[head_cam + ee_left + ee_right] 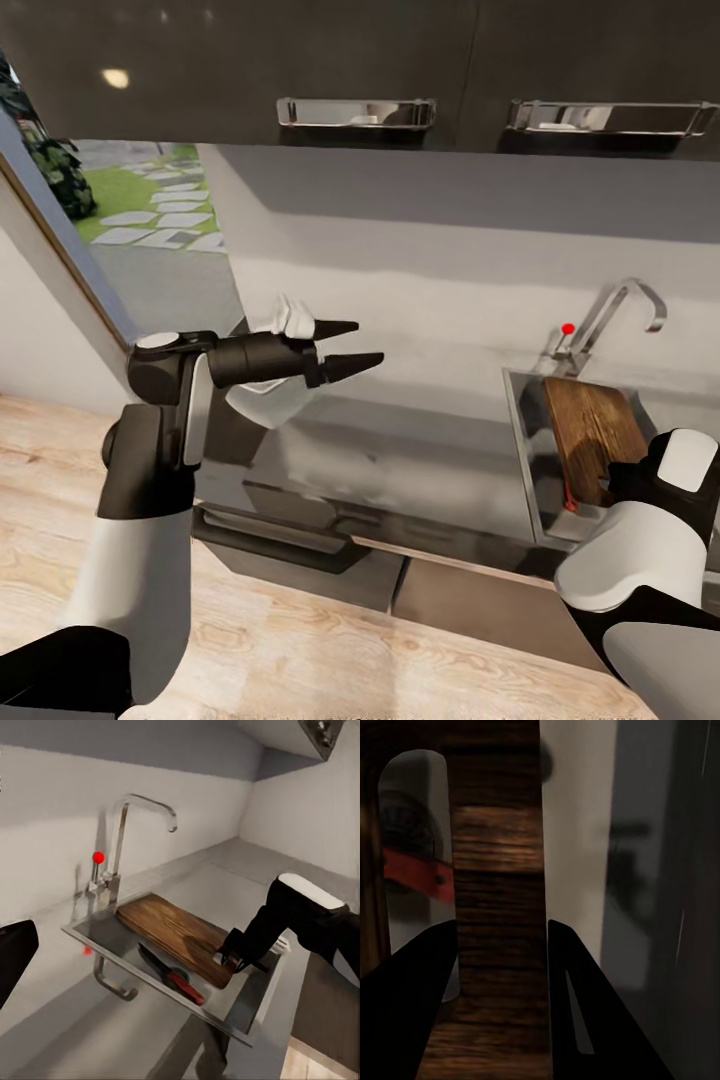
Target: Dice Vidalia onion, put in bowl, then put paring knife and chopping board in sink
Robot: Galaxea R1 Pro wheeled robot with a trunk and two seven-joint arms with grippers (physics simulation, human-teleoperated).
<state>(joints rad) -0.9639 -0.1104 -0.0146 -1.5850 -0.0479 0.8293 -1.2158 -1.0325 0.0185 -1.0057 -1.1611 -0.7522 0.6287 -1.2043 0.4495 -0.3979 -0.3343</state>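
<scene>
- Dark wood grain runs between the two black fingers (405, 1005) in the right wrist view: the right gripper (499, 967) is clamped on the handle end of the chopping board (495, 870). The slot beside it gives a blurred glimpse of the red knife handle.
- Judging by this, the last step is in hand: the board is already inside the sink (523, 440), leaning on its wall, and the paring knife (169, 975) lies in the basin just beside it.
- What remains, I judge, is to part the fingers and draw the arm up and out without dragging the board or striking the tap (625, 305).
- From the head view the right arm covers its own claw (625, 480), and of the knife only a sliver of red shows at the board's near edge; the left wrist view, looking across the grey countertop (225, 877), gives board, knife and grasp together.
- Farther off, the left gripper (350, 345) hangs released in the air above the counter, well apart from the sink, holding nothing.
</scene>
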